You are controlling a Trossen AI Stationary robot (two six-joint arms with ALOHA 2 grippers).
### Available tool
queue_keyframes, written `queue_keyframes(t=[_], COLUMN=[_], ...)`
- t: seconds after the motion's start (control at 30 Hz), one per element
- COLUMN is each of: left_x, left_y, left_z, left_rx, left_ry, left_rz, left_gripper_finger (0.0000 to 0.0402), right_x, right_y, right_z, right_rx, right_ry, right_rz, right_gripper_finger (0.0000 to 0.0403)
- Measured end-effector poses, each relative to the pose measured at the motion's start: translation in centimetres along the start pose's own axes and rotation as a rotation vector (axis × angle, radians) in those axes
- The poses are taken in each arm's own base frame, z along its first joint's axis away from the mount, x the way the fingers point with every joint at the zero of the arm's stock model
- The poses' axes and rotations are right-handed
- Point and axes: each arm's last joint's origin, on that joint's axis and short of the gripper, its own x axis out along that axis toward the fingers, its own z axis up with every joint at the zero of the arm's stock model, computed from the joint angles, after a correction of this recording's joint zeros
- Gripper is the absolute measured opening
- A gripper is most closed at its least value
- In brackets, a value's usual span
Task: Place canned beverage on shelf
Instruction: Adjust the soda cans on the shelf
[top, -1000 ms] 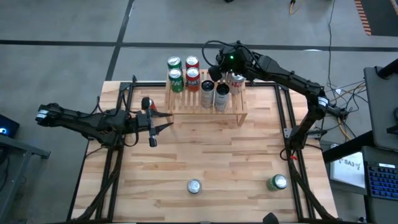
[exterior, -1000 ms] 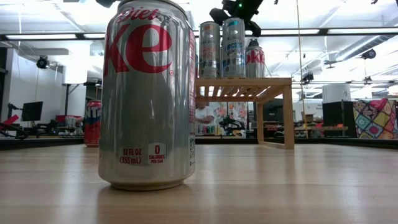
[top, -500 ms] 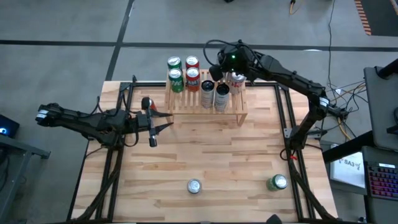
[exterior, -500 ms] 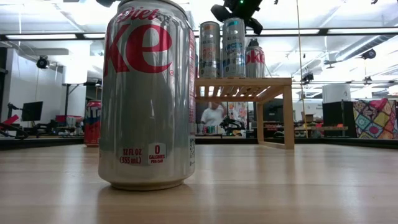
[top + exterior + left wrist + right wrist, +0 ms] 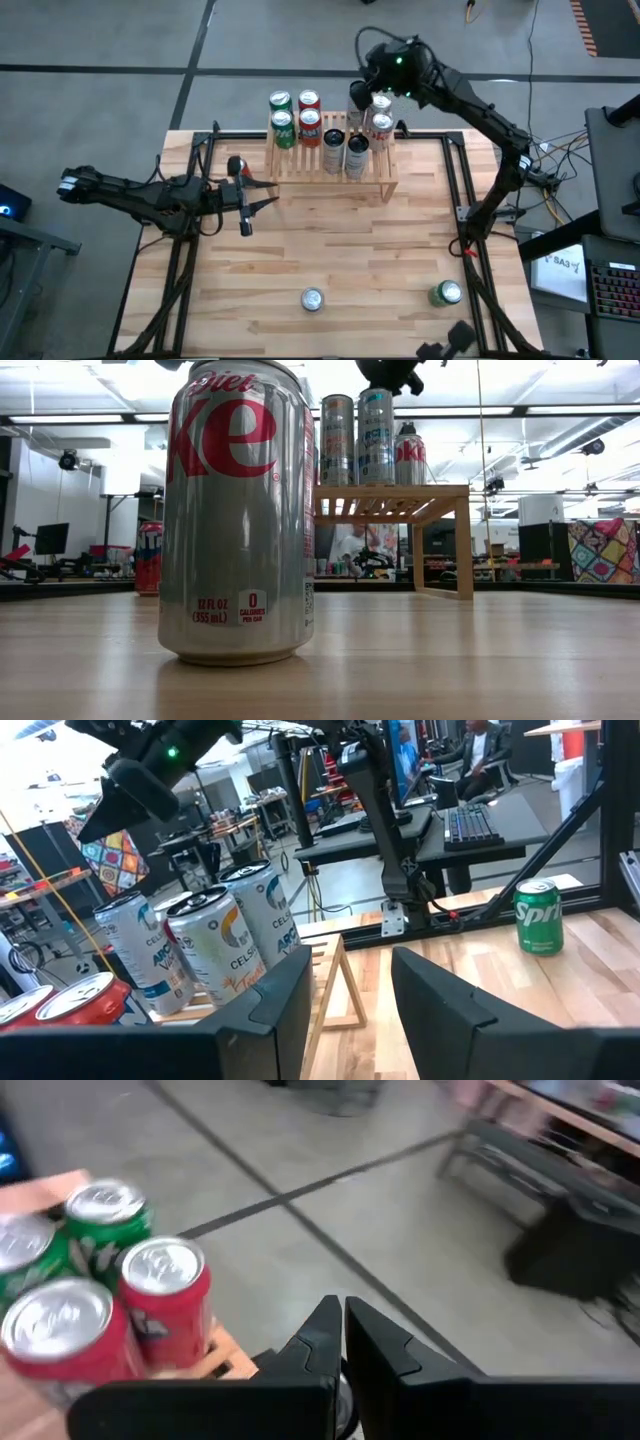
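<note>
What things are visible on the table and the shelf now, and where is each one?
table: one, light wood, under everything
shelf: one, light wood, far side of table
green cans: two, left end of shelf
red cans: two, on shelf beside the green ones
silver cans: at least four, middle and right of shelf
silver can: one, near edge of table, middle
green can: one, near edge, right
left gripper: dark, open, empty, left of shelf
right gripper: dark, shut, empty, above shelf's far right

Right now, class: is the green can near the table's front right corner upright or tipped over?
Upright. The green can shows its round silver lid from above, and the left wrist view shows it standing on its base.
</note>
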Motion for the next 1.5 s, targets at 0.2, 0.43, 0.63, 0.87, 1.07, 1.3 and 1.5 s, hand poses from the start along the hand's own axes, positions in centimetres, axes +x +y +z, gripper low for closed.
queue_keyframes(t=[0.2, 0.43, 0.63, 0.87, 1.07, 1.3, 1.5], left_x=[0.0, 0.0, 0.0, 0.0, 0.0, 0.0, 0.0], left_y=[0.0, 0.0, 0.0, 0.0, 0.0, 0.0, 0.0], left_z=[0.0, 0.0, 0.0, 0.0, 0.0, 0.0, 0.0], left_rx=[0.029, 0.036, 0.058, 0.058, 0.076, 0.077, 0.087], left_ry=[0.0, 0.0, 0.0, 0.0, 0.0, 0.0, 0.001], left_rz=[0.0, 0.0, 0.001, 0.002, 0.002, 0.003, 0.004], left_gripper_finger=[0.0125, 0.0125, 0.0125, 0.0125, 0.0125, 0.0125, 0.0125], right_x=[1.4, 3.5, 6.4, 7.9, 7.9, 7.8, 7.8], right_y=[-4.9, -9.8, -10.2, -9.7, -9.6, -9.5, -9.5], right_z=[-1.0, -3.4, -5.5, -6.3, -6.3, -6.5, -6.5], right_rx=[-0.014, -0.022, -0.008, -0.013, -0.005, 0.022, 0.014], right_ry=[-0.011, -0.049, -0.037, -0.07, -0.074, -0.047, -0.041], right_rz=[0.254, 0.388, 0.444, 0.585, 0.61, 0.625, 0.61], right_gripper_finger=[0.0009, 0.0009, 0.0009, 0.0009, 0.0009, 0.0009, 0.0009])
